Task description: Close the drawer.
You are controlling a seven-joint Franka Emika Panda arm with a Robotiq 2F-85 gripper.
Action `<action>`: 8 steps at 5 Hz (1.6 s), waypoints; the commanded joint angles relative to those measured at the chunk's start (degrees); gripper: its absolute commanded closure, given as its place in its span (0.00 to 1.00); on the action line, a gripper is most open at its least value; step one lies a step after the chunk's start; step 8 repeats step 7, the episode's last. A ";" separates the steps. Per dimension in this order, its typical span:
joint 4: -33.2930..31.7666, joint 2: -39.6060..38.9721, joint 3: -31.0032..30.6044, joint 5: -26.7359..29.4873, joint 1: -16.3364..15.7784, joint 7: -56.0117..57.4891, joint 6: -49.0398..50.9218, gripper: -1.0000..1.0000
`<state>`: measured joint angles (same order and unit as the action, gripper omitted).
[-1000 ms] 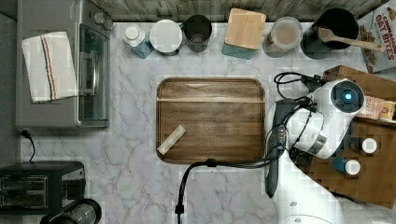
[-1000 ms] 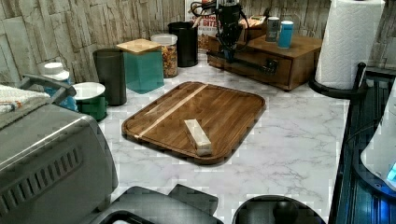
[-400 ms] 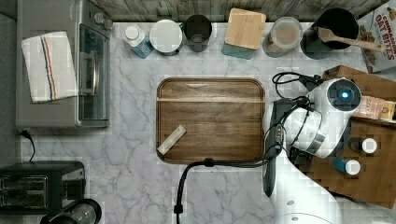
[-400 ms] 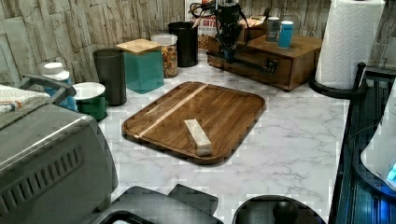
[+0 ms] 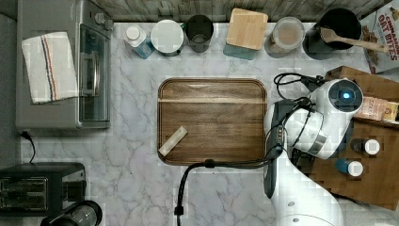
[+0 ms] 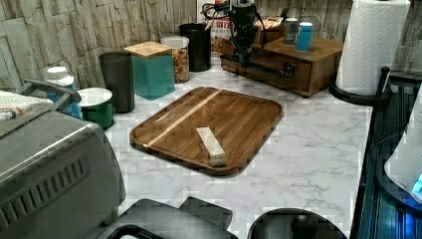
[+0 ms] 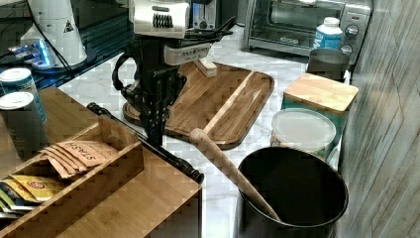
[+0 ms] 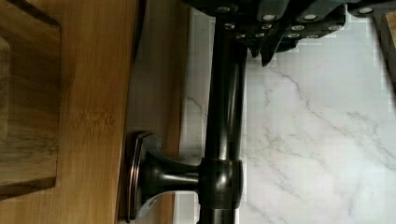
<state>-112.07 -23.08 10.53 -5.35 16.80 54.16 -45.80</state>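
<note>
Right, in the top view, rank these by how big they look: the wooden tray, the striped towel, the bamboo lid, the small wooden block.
1. Wooden tray, clearly largest.
2. Striped towel.
3. Bamboo lid.
4. Small wooden block, smallest.

The towel lies on the toaster oven, nearer the camera, so it may look slightly larger.

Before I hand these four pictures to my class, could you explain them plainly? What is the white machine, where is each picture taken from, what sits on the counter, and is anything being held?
The white machine is a robot arm with a gripper at its end. One picture looks straight down, two look from opposite sides of the counter, and one comes from a camera on the arm's wrist. On the marble counter lie a dark wooden tray with a small pale block on it, a row of jars and canisters, and a toaster oven. The gripper is down at the dark bar handle of the drawer in a wooden cabinet. The side pictures show the drawer nearly shut. Whether the gripper clamps the handle is unclear.
</note>
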 commanded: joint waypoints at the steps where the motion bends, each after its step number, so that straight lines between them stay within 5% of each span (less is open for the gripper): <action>1: 0.25 -4.19 9.22 -1.10 7.78 -2.76 -3.35 1.00; 8: 0.23 -4.29 9.96 -0.56 7.08 -2.45 -3.39 1.00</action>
